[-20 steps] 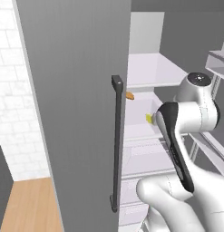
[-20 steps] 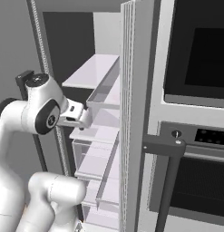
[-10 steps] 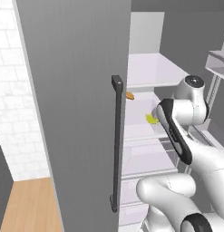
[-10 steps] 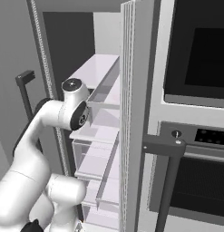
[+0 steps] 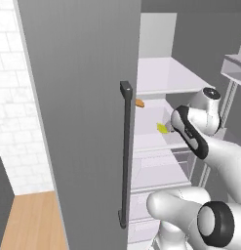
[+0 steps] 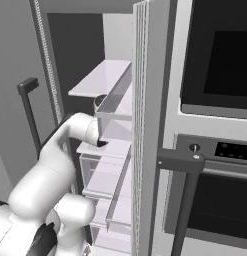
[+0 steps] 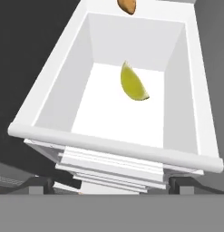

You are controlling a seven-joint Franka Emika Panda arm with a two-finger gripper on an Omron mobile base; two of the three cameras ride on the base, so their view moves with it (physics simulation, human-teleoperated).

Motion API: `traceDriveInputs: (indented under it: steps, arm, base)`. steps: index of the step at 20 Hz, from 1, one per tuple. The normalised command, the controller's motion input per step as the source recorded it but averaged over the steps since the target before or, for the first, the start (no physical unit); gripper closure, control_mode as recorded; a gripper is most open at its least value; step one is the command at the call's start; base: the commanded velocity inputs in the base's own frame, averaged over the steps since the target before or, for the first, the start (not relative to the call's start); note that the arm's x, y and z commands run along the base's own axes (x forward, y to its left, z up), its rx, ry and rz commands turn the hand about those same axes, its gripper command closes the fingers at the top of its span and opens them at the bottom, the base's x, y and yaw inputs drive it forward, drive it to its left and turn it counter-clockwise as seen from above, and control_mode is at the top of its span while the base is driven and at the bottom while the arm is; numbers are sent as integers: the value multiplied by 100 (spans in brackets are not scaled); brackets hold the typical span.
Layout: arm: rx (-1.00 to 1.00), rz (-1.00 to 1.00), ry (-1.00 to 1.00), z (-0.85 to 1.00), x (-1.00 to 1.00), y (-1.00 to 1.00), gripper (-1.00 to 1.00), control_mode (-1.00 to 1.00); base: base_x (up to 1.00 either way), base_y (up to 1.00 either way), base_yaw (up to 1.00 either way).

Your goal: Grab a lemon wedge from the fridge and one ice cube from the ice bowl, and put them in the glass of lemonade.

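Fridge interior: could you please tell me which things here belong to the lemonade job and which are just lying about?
Belongs to the job:
- lemon wedge, lying in the white bin
- fridge, door open
- gripper, open, short of the wedge

Just lying about:
- orange piece beyond the bin
- oven beside the fridge

A rendered home kitchen. The open fridge (image 5: 83, 97) with its long dark bar handle (image 5: 125, 156) and white shelves (image 5: 161, 78) says so, as does the built-in oven (image 6: 215, 150) at 3 o'clock. White tiled wall (image 5: 14, 97) at 9 o'clock; the floor (image 5: 29, 219) looks like pale wood.
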Motion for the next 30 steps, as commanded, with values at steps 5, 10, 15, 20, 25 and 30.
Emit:
traceDriveInputs:
  steps: [5, 10, 15, 20, 25, 30]
  arm:
    - [0, 17, -5, -47, 40, 0, -100, -100]
    - [0, 14, -3, -21, 51, 0, -100, -100]
    - [0, 11, 0, 0, 50, -12, -100, -100]
    - [0, 12, 0, -10, 44, -15, -100, -100]
    - [0, 13, 1, -21, 26, -6, -100, -100]
    - [-5, 6, 9, -11, 20, 0, -100, -100]
  base:
    - [0, 0, 0]
    - [0, 0, 0]
    - [0, 0, 0]
    - [0, 0, 0]
    - [0, 0, 0]
    - [0, 0, 0]
